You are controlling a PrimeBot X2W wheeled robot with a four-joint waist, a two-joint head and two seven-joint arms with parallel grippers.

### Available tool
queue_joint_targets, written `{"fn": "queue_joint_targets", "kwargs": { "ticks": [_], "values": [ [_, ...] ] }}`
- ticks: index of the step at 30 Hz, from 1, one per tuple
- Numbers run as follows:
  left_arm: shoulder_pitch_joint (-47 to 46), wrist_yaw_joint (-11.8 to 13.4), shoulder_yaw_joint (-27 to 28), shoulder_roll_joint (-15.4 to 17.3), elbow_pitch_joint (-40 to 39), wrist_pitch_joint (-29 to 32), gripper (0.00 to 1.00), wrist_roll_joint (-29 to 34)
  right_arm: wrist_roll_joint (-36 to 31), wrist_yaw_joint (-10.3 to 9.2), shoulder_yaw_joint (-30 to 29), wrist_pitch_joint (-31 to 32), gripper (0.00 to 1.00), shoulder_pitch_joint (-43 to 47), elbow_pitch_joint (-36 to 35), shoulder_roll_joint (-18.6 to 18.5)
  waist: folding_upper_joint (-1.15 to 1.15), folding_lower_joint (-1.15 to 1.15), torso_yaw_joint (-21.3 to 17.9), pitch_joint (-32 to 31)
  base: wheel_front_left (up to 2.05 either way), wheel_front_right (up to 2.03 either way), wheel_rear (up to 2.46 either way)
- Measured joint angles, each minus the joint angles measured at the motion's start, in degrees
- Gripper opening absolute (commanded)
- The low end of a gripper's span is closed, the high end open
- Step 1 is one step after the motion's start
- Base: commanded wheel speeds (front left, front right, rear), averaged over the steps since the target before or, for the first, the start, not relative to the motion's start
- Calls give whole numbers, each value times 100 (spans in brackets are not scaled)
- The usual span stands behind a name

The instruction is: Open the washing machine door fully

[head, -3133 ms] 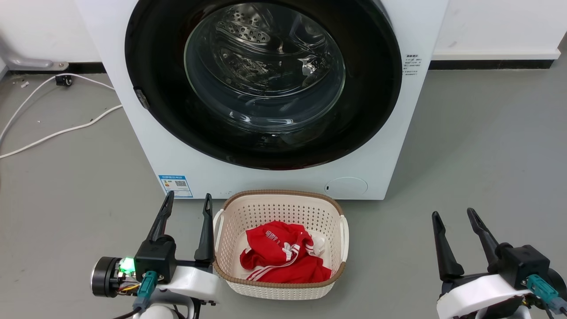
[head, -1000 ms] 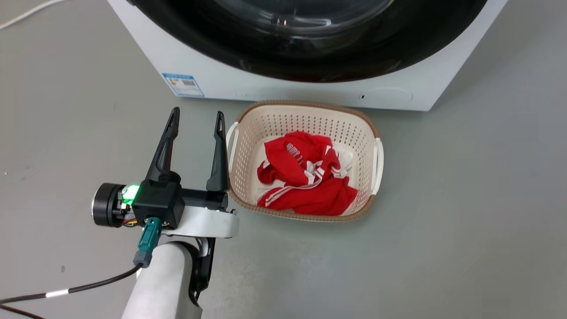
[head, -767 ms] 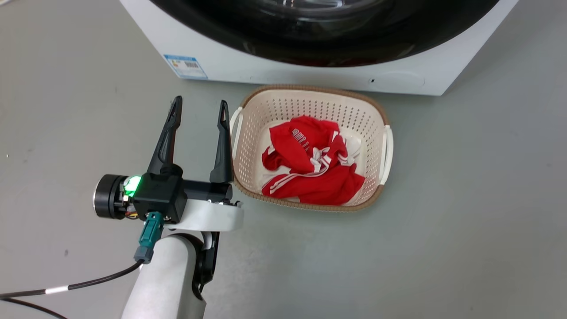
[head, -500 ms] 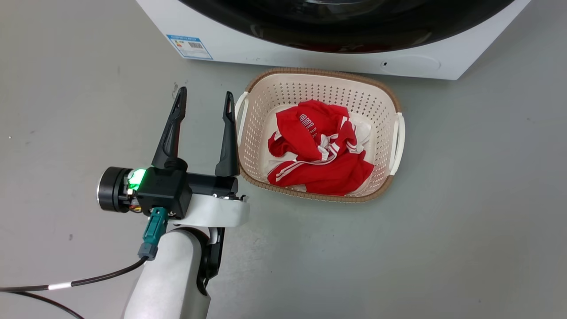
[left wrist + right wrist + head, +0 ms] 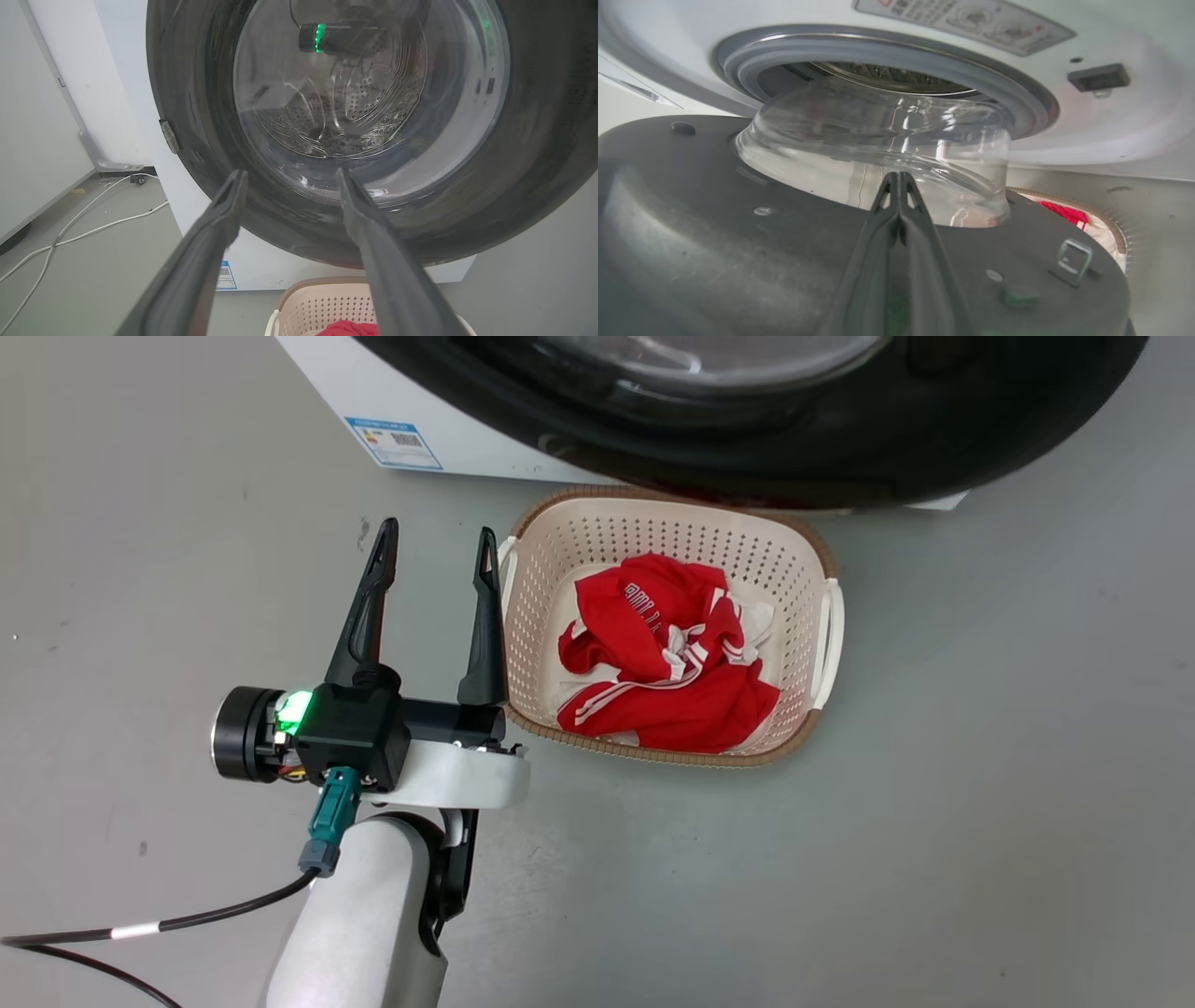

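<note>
The washing machine door (image 5: 840, 439), glossy black with a clear glass bowl, stands ajar from the white washing machine (image 5: 448, 425) and its right side overhangs the basket. In the right wrist view my right gripper (image 5: 899, 179) is shut with nothing between its fingers. It rests against the door's grey inner face (image 5: 714, 261), just below the glass bowl (image 5: 878, 154). Behind them is the blue-grey gasket (image 5: 878, 51). My left gripper (image 5: 434, 546) is open over the floor, left of the basket. It points at the door's front (image 5: 196, 116).
A cream perforated basket (image 5: 597, 518) holding a red garment (image 5: 663, 663) sits on the grey floor right before the machine. The door's latch hook (image 5: 1073, 261) sticks up near its free edge. White cables (image 5: 93, 224) lie on the floor left of the machine.
The head camera has tilted down and shifted. The door's right side has swung out from the machine and now hangs over the basket's far rim. My left gripper stays open beside the basket.
</note>
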Motion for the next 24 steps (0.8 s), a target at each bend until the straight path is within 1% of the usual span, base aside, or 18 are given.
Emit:
{"fn": "queue_joint_targets", "kwargs": {
  "ticks": [5, 9, 17, 24],
  "values": [
    [20, -35, 43, -1, 91, 0, 100, 4, 222, 0, -9, 571, 0, 474, -393, 12, 0, 0, -80, -178, 0, 0, 0],
    [101, -76, 78, -1, 198, 1, 100, 24, 377, 0, -12, 882, 0, 913, -732, 88, 0, 0, -132, -371, 0, 0, 0],
    [481, -153, 212, -2, 350, 0, 100, 26, 677, -1, 49, 1212, 0, 2004, -1469, 435, 0, 0, -194, -932, 0, 0, 0],
    [872, -254, 326, -2, 428, 1, 100, 41, 880, -1, 180, 1265, 0, 2930, -2152, 856, 0, 0, -223, -1474, 0, 0, 0]
  ]
}}
